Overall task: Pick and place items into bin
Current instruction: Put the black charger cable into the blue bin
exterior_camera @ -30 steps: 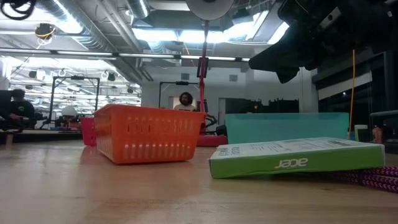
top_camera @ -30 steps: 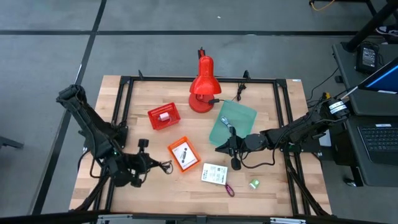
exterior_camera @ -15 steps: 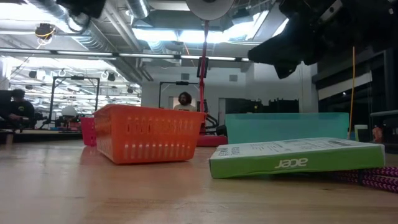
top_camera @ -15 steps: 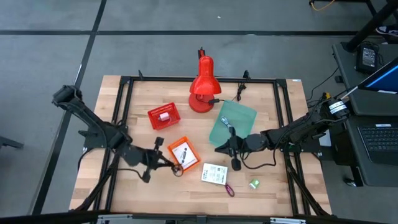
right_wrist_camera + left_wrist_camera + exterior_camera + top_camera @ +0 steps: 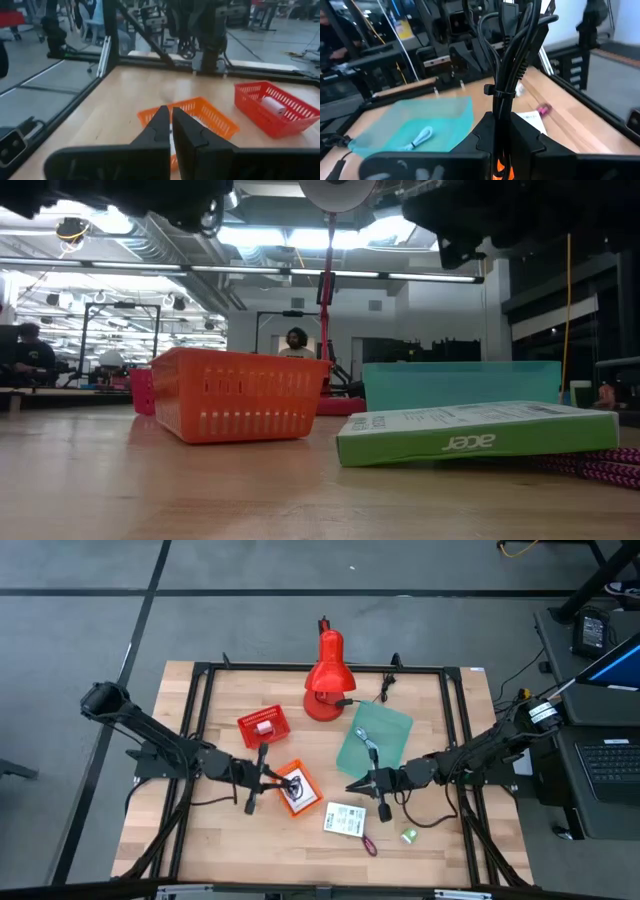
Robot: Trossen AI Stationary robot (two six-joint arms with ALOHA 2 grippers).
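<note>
my left gripper [image 5: 268,778] sits left of centre in the high view, at the left edge of the orange bin [image 5: 294,788]. fingers clamped on a black cable [image 5: 512,45]; in the left wrist view the bundle runs up from between them.

my right gripper [image 5: 352,787] is right of centre, just above the white card [image 5: 346,819], fingers together with nothing between them.

counts, high view: one orange bin, one red basket [image 5: 263,727] upper left of it with a white piece inside, one teal tray [image 5: 375,738] holding a pale cord, one white card, one purple strap [image 5: 368,845] below the card, one green piece [image 5: 408,836] lower right.

left arm stretched well above the table from the left edge toward centre; right arm stretched well above the table from the right edge.
</note>
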